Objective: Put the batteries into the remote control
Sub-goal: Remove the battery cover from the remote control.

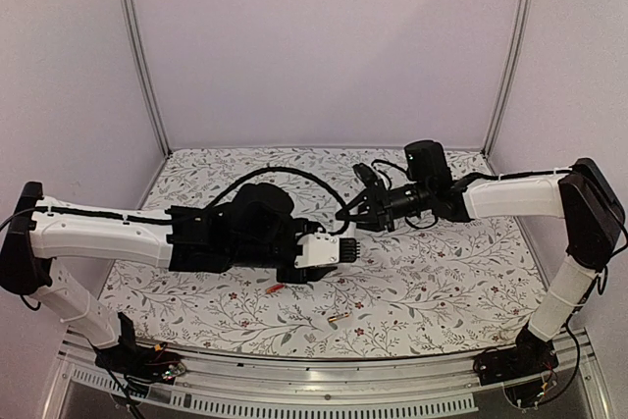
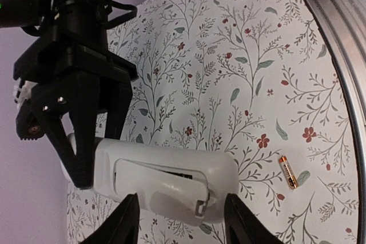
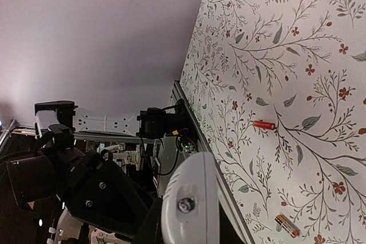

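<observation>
Right hand is clamping the remote control [image 2: 171, 181]. Left hand is straddling its other end, not squeezing. Red battery [image 1: 276, 288] and dark battery [image 2: 288, 172] are lying loose on the surface [image 2: 229, 55].

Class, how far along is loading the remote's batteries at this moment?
Done: the remote control is held off the table in the right gripper. In hand: the left gripper is at its end. Left: the red battery and the dark battery lie on the table, neither loaded.
</observation>
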### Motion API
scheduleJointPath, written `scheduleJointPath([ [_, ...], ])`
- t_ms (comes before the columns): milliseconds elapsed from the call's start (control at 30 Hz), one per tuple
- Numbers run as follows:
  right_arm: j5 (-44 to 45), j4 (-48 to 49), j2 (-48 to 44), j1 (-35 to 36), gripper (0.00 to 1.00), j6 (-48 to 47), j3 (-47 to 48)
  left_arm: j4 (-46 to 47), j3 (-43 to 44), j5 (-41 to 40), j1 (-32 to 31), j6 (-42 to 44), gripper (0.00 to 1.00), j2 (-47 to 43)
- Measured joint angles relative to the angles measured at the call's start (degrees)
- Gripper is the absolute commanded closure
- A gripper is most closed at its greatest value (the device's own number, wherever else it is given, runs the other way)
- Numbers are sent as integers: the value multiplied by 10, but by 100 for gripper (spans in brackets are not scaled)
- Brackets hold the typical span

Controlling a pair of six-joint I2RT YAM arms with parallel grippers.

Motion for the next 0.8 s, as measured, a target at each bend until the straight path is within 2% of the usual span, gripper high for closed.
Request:
scheduleJointPath([
  [133,1,9,0,-4,100,8,-3,-2,0,-2,0,-17,35,-2],
  [300,21,13,-1,-12,100,8,-11,-3,0,-4,6,-78,30,-32],
  [467,57,21,-3,-15,100,7,-18,-12,25,-16,25,-212,32,-47],
  [633,79,26,-4,-15,100,7,-18,-67,117,-18,50,-365,37,2],
  [800,91,30,-5,-15,100,7,-18,-121,169,-1,54,-461,39,55],
])
